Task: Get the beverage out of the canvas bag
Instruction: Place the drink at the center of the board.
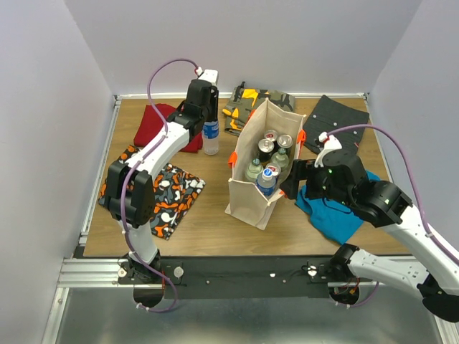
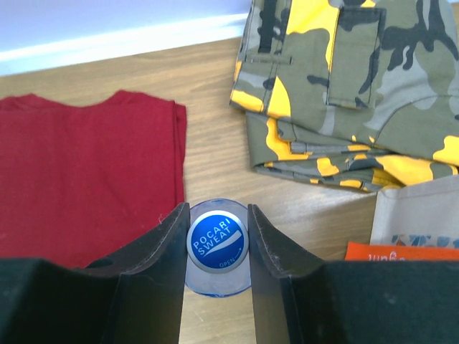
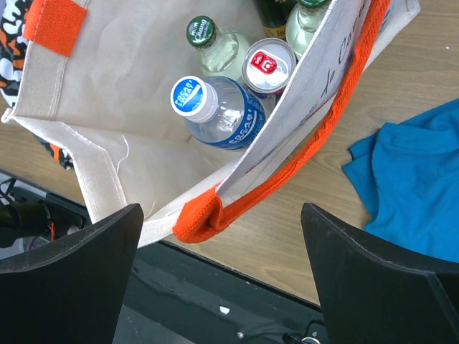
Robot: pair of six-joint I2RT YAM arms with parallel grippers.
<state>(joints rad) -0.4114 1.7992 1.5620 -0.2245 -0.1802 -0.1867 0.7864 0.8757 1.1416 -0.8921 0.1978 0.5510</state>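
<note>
Partly done: one Pocari Sweat bottle (image 1: 211, 137) was out of the canvas bag (image 1: 251, 195), clamped in my left pincer (image 2: 217, 213).
My left pincer was closed on the bottle's cap end, holding it upright outside the bag, with the red shirt (image 2: 86, 179) just beyond my left finger. My right pincer (image 3: 221, 213) gaped wide and empty above the bag's orange handle (image 3: 287, 175). Below it, inside the bag, stood a second Pocari bottle (image 3: 215, 111), a red-topped can (image 3: 267, 66) and a green-capped bottle (image 3: 214, 44). I judged that only letting go of the bottle remained.
</note>
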